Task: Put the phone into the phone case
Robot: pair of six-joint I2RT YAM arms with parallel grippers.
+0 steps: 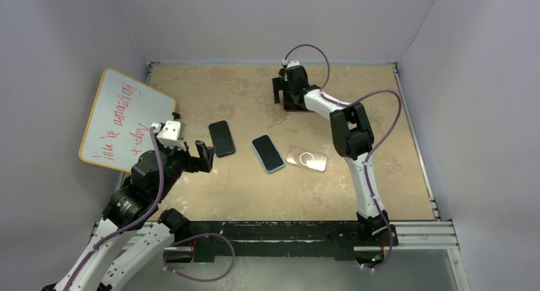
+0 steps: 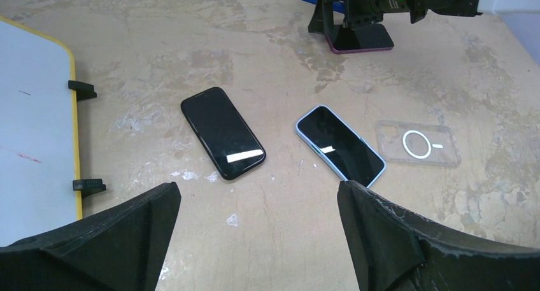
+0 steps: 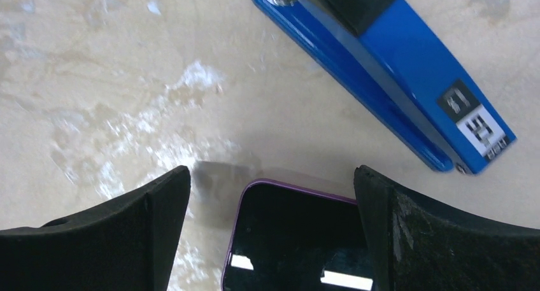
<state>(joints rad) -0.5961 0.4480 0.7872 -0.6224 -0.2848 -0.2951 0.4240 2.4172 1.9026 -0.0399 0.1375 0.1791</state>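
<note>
Yet to begin: with right gripper (image 3: 272, 179) spread empty above purple-rimmed phone (image 3: 293, 246) at far side and left gripper (image 2: 256, 198) agape near left, leaves clear phone case (image 2: 418, 144) unfilled, just right of blue-rimmed phone (image 2: 341, 144).

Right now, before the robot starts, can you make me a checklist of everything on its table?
Surface: tan table, scuffed pale in patches.
Job's things: clear case, empty; blue-edged phone beside it; black phone further left; purple-edged phone under the right gripper.
Clutter: blue stapler; whiteboard with red writing at the left.
Grippers: left gripper open, holding nothing; right gripper open, holding nothing.
Cables: purple cables looping along both arms.
Surroundings: plain walls on three sides.
</note>
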